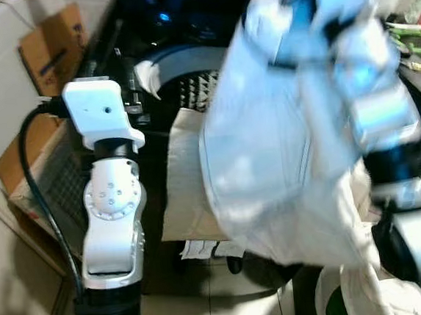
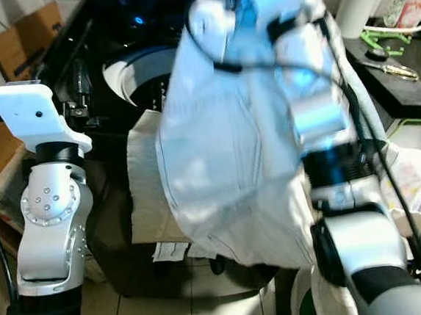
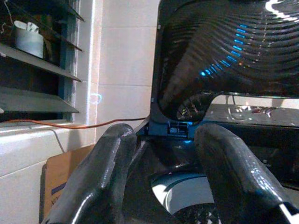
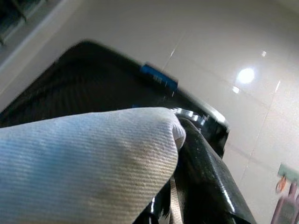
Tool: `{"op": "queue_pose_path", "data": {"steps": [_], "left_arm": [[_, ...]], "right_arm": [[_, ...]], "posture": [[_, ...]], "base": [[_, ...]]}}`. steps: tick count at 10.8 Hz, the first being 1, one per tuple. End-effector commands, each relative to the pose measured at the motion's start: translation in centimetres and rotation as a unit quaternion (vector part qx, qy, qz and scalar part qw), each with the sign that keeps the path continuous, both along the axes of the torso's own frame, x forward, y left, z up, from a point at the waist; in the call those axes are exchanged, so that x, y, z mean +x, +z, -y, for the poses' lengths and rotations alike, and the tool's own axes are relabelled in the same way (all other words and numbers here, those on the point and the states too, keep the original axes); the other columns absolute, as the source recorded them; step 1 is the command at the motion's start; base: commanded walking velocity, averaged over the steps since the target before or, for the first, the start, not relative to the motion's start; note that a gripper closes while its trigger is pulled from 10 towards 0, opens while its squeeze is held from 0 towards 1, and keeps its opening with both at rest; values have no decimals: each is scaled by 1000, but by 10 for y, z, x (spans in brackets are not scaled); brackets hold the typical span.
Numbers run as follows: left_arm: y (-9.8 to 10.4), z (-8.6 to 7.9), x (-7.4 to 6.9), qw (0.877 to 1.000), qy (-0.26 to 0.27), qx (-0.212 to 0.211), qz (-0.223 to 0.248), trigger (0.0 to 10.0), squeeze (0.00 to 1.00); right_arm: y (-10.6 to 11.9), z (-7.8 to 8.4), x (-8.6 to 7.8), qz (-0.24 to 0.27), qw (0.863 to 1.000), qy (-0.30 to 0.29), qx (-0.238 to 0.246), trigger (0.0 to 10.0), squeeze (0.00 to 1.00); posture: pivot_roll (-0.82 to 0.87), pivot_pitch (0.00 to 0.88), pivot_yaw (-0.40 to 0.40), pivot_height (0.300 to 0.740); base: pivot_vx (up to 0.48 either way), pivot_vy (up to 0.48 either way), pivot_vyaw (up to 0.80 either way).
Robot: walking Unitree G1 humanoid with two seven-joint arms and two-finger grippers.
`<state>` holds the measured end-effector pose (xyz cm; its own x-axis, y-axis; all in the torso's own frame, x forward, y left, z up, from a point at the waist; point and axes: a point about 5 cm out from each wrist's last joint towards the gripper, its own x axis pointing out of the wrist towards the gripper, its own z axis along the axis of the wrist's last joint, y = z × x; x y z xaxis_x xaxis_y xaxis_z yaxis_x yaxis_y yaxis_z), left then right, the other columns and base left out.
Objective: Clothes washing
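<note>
One white cloth (image 2: pixel 232 148) hangs from the raised right hand (image 4: pixel 177 140), clamped in its fingers, above one open washer (image 1: pixel 181 79). A second pale cloth (image 1: pixel 186 174) drapes over the washer's front edge. The left hand (image 3: pixel 161 182) is empty, its two fingers (image 3: pixel 98 182) spread apart, aimed at the washer's raised lid (image 3: pixel 224 51). Both wrist views show a window (image 3: pixel 37 60); the eye views show one cardboard box (image 1: pixel 49 42).

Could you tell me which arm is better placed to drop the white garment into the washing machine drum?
The right. The right gripper is shut on the white garment, holding it raised above the washing machine drum. The left gripper is open and holds nothing, pointing toward the machine.
</note>
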<state>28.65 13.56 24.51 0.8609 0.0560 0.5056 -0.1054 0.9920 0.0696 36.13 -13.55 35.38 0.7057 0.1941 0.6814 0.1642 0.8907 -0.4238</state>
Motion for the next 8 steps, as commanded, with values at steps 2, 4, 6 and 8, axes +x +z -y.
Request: {"op": "queue_pose_path", "data": {"steps": [2,4,6,8], "left_arm": [[-6,0,-5,1000,-7,6,-20,10000,0],[-10,-1,-11,999,-18,20,-36,10000,0],[-13,-14,-28,997,-13,54,-62,10000,0],[-20,-22,-48,994,6,59,-91,10000,0]], "right_arm": [[16,21,20,-14,998,-51,-21,0,0],[28,29,33,-14,994,-98,-48,0,0],[19,38,52,-79,971,-190,-120,0,0],[-14,21,64,-153,931,-222,-246,0,0]], "posture": [[145,0,-84,740],[170,0,-62,740],[270,0,-54,740],[320,0,-87,740]], "base": [[0,0,0],[0,0,0],[0,0,0],[0,0,0]]}}
